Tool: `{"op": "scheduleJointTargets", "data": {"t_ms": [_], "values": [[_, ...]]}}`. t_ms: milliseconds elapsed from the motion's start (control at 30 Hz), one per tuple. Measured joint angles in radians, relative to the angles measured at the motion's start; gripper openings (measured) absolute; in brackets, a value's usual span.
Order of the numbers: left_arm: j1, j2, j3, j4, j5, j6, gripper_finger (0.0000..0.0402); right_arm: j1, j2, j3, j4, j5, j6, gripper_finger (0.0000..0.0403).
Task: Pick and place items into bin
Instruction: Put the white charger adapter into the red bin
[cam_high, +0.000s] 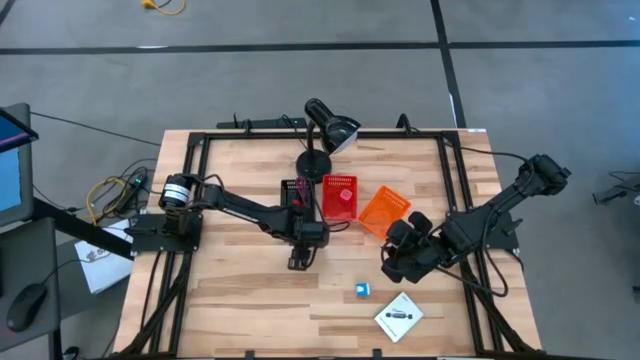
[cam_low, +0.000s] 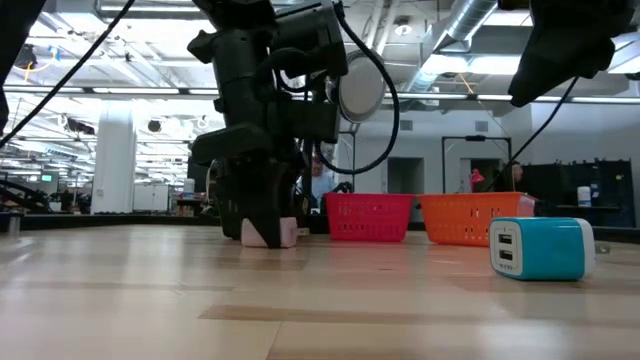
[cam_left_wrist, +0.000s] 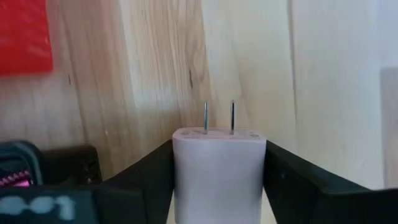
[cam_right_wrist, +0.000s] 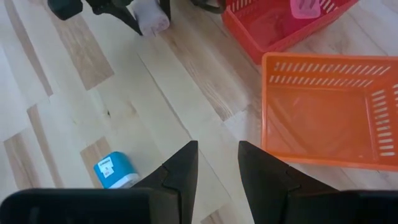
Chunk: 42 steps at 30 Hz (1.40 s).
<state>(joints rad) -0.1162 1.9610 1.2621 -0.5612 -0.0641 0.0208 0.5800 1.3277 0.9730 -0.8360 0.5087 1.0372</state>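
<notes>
Gripping white charger (cam_left_wrist: 219, 168), left pincer (cam_left_wrist: 217, 163) lowered.

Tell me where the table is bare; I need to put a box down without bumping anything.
Free: the wide wood strip below the left end effector, left of the blue cube. Also bare: the corner above the orange bin. Crowded: the middle, where the lamp, red bin, orange bin and right end effector cluster; the white card takes the lower right.

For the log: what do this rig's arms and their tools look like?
Both arms are matte black with chunky jointed segments. The left arm has a silver cylindrical joint near its base and a black cable looping beside it in the low view. The right tool ends in two tapered black fingers; the left tool has angular black ones.
</notes>
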Motion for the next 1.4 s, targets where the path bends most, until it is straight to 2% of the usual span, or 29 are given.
{"op": "scheduleJointTargets", "data": {"t_ms": [167,300,433,567,700,900,1000,1067,1133,1200,1400], "values": [[0.001,0.0,0.015,0.071,0.072,-0.002,0.0181,0.0,0.0,0.0,0.0,0.005,0.0,0.0108],[0.003,-0.001,0.084,0.093,0.075,0.006,0.0181,0.0,0.0,0.0,0.0,0.017,0.0,0.0108],[0.012,-0.004,0.171,0.106,0.042,0.095,0.0181,0.0,0.0,0.0,0.0,0.017,0.0,0.0108],[0.038,-0.011,0.225,0.101,0.074,0.211,0.0181,0.001,0.0,0.0,0.002,0.017,0.001,0.0108],[0.097,-0.066,0.228,0.088,0.079,0.259,0.0181,0.001,0.0,0.0,0.004,0.016,0.001,0.0108],[0.231,-0.172,0.226,-0.049,0.096,0.313,0.0181,0.001,0.0,0.0,0.005,0.016,0.001,0.0108],[0.297,-0.219,0.226,-0.053,0.188,0.318,0.0181,0.001,0.0,0.0,0.009,0.016,0.002,0.0108],[0.338,-0.227,0.226,-0.04,0.34,0.361,0.0181,0.001,0.0,0.0,0.009,0.019,0.002,0.0108],[0.374,-0.222,0.225,-0.022,0.539,0.419,0.0181,0.001,0.0,0.0,0.009,0.037,0.002,0.0108],[0.389,-0.205,0.226,0.015,0.663,0.431,0.0181,0.0,0.0,0.0,0.009,0.047,0.002,0.0108],[0.366,-0.114,0.224,0.033,0.649,0.412,0.0181,0.001,0.0,0.0,0.01,0.047,0.002,0.0108]]}}
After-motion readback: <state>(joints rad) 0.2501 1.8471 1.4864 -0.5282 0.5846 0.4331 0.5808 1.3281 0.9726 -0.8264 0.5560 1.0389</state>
